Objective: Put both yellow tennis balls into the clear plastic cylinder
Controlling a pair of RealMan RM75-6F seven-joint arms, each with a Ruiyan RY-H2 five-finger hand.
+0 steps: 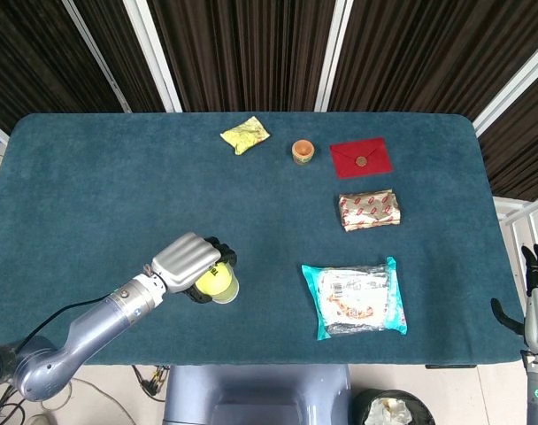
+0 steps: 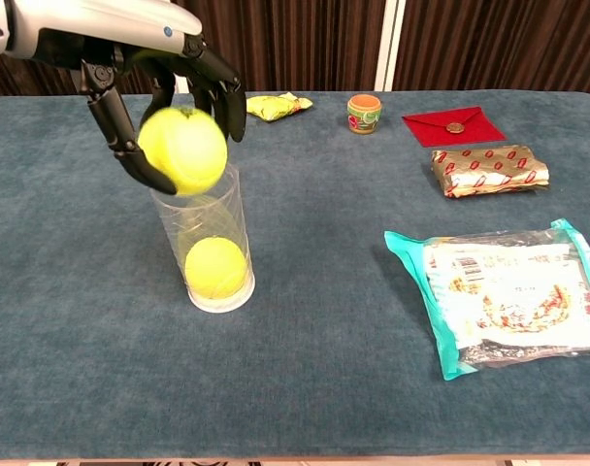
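The left hand (image 2: 164, 73) grips a yellow tennis ball (image 2: 182, 150) in its curled dark fingers (image 2: 120, 131), holding it right at the open mouth of the clear plastic cylinder (image 2: 208, 262). The cylinder stands upright on the blue bench (image 2: 305, 388), and the second tennis ball (image 2: 215, 267) sits at its bottom. Behind the cylinder, toward the far edge, lies a crumpled yellow packet (image 2: 274, 105), and further right of it a small orange jar (image 2: 364, 113). Well to the right of the cylinder are a red envelope (image 2: 452, 126), a gold and red wrapped packet (image 2: 489, 169) and, nearer the front edge, a teal-edged snack bag (image 2: 504, 296). Far right of the cylinder, beyond the bench edge, the right hand (image 1: 536, 292) holds nothing, dark fingers pointing up and slightly apart.
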